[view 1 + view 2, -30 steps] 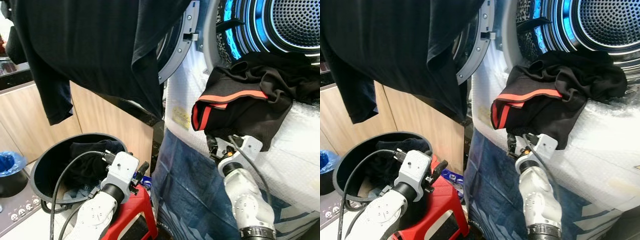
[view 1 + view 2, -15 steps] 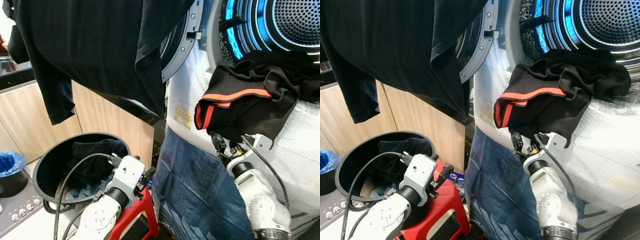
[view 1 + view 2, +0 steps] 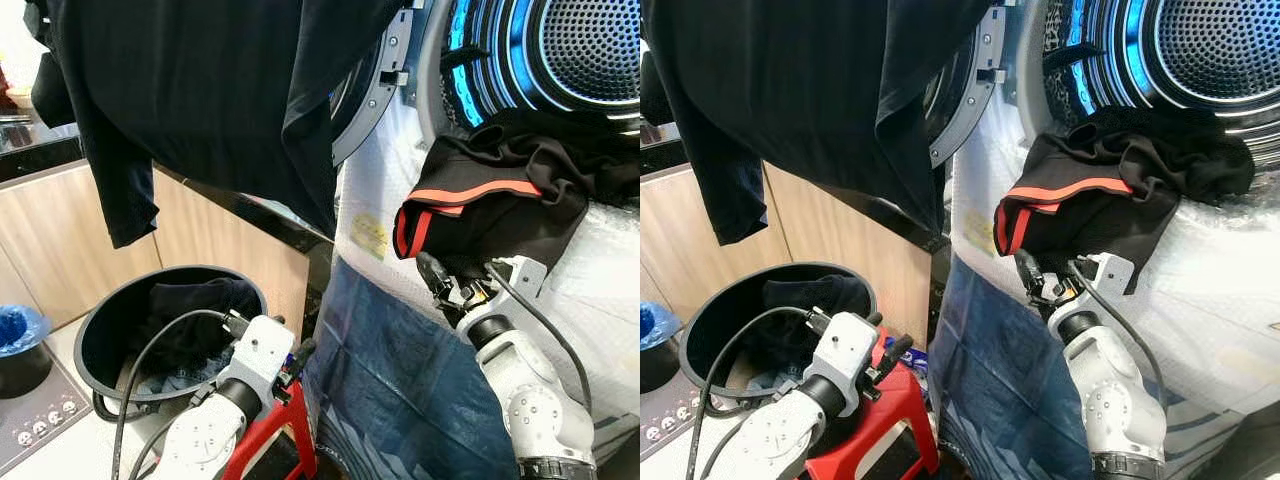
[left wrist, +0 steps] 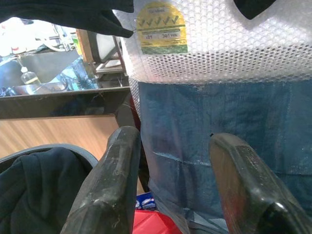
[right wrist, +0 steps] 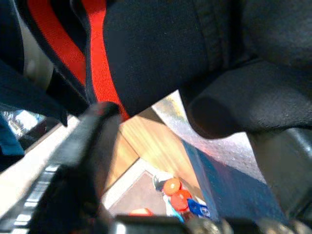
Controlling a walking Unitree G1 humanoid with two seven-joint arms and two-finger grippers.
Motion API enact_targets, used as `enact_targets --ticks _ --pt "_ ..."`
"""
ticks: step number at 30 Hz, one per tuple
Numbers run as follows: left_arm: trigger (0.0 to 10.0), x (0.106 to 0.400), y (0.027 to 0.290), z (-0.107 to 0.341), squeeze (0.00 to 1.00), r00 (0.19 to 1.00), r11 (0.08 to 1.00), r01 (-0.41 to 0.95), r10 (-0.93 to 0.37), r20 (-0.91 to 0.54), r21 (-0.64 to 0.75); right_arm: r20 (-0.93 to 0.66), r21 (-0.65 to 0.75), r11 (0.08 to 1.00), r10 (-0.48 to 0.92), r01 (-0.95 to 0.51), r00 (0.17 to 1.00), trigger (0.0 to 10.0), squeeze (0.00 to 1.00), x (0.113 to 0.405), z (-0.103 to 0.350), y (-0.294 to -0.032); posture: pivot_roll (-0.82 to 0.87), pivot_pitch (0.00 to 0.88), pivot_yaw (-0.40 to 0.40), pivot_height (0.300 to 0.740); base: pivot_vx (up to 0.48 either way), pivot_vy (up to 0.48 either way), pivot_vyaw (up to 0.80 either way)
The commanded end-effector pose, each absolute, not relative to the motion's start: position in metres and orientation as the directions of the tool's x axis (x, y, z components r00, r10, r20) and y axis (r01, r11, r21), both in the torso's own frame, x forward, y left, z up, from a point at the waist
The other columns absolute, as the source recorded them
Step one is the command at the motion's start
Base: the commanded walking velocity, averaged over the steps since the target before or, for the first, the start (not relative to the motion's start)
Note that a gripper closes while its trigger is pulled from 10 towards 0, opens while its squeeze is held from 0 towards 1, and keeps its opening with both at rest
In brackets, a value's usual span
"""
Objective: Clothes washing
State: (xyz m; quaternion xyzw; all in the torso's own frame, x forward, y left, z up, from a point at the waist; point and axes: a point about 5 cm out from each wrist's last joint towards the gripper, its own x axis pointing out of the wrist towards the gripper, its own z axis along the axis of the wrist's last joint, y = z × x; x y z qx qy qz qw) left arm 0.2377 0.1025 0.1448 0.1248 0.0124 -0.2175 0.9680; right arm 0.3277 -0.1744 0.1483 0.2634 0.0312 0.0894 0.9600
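Left end effector (image 3: 300,352) low at bottom centre, fingers apart, holding nothing, above a red stool (image 3: 875,425). Left of it: round dark laundry basket (image 3: 100,340) with dark clothes (image 3: 195,305) inside. Right end effector (image 3: 438,283) raised at centre right, fingers spread just under the hem of the black garment with red stripe (image 3: 490,215); wrist view shows cloth between the fingers but not clamped. Garment hangs out of the washer drum (image 3: 580,50) mouth over bubble-wrapped front (image 3: 370,190). Yellow-green sticker (image 4: 161,25) on the wrap: print too small to read. Blue tarp (image 3: 400,380) below. Black shirt (image 3: 200,90) hangs over open door (image 3: 375,90), upper left.
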Motion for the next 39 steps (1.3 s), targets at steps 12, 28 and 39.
enact_targets --ticks 12,28,39 --pt "10.0 0.237 0.1 0.148 0.0 0.908 0.874 0.417 -0.412 -0.072 0.25 -0.048 0.57 0.821 0.071 -0.031 0.996 0.0 0.0 0.335 0.146 -0.17 0.1 0.0 -0.075 0.74 0.0 0.0 0.0" --pt "10.0 0.235 0.097 0.148 0.0 0.904 0.872 0.426 -0.421 -0.075 0.242 -0.044 0.596 0.802 -0.009 0.033 0.999 0.0 0.0 0.338 0.149 -0.178 0.09 0.0 -0.07 0.74 0.0 0.0 0.0" --pt "10.0 0.234 0.098 0.148 0.0 0.903 0.871 0.429 -0.423 -0.079 0.24 -0.035 0.552 0.833 -0.001 0.021 0.999 0.4 0.0 0.336 0.148 -0.187 0.09 0.0 -0.066 0.74 0.0 0.0 0.0"
